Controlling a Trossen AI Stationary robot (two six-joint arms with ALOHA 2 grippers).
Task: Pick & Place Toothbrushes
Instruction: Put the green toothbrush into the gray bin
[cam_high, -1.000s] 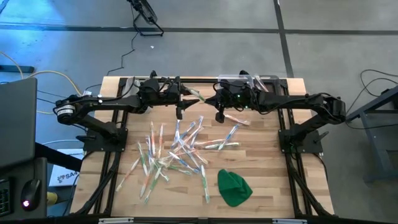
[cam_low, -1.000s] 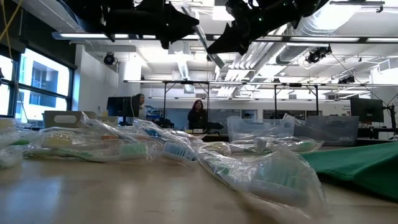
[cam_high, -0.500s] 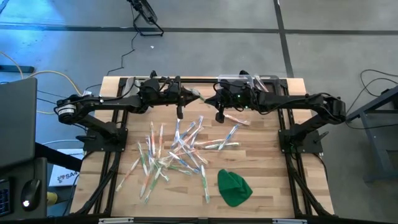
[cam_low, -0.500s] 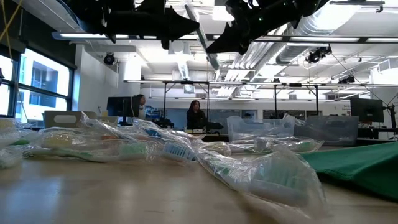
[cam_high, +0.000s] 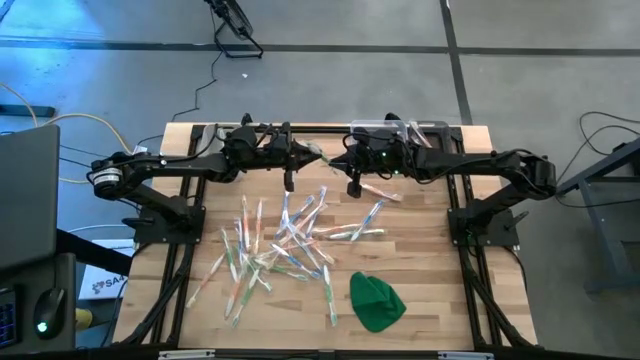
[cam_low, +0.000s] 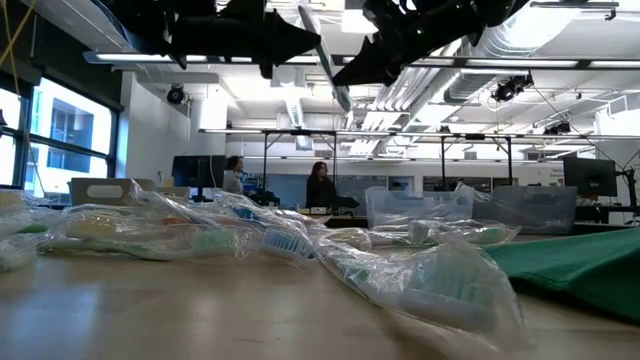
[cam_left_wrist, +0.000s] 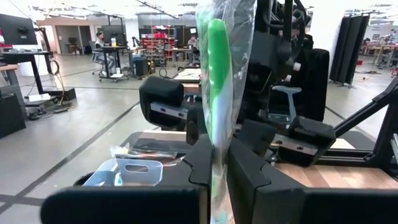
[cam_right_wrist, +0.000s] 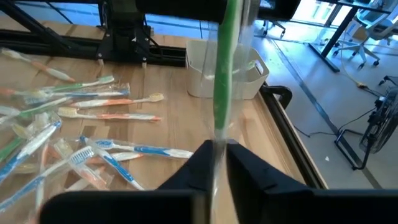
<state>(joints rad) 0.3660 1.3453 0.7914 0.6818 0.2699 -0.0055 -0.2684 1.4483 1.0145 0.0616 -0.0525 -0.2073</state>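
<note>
A green toothbrush (cam_low: 326, 56) in a clear wrapper hangs slanted in the air over the far middle of the table, between my two grippers. My left gripper (cam_high: 314, 152) comes at it from the left and my right gripper (cam_high: 338, 156) from the right; the left is shut on it and the right is starting to let it go. In the low view the left gripper (cam_low: 303, 38) and right gripper (cam_low: 347, 72) meet tip to tip. Many more wrapped toothbrushes (cam_high: 285, 240) lie in a loose pile flat on the wooden table (cam_high: 440, 270). My left gripper (cam_left_wrist: 217, 158) pinches the wrapped toothbrush between its two fingers at the lower part of the green handle (cam_left_wrist: 216, 140). The fingers come level from the table's left and lie across it. It stands clear of the table, rising above the fingers. My right gripper (cam_right_wrist: 216, 152) is letting go of the same toothbrush, its two fingers just opening around it below the green part (cam_right_wrist: 219, 127). The fingers come from the table's right, slanting slightly down, across the brush. The brush is lifted clear of the table.
Clear plastic bins (cam_high: 400, 130) stand at the far right of the table, also seen as bins (cam_low: 420, 205) in the low view. A green cloth lump (cam_high: 376, 300) lies near the front right. People stand in the room behind.
My left gripper has shut on the green toothbrush that my right gripper held up. The toothbrush has shifted a little upward and toward the left gripper in the low view. Both arms have stayed where they were.
</note>
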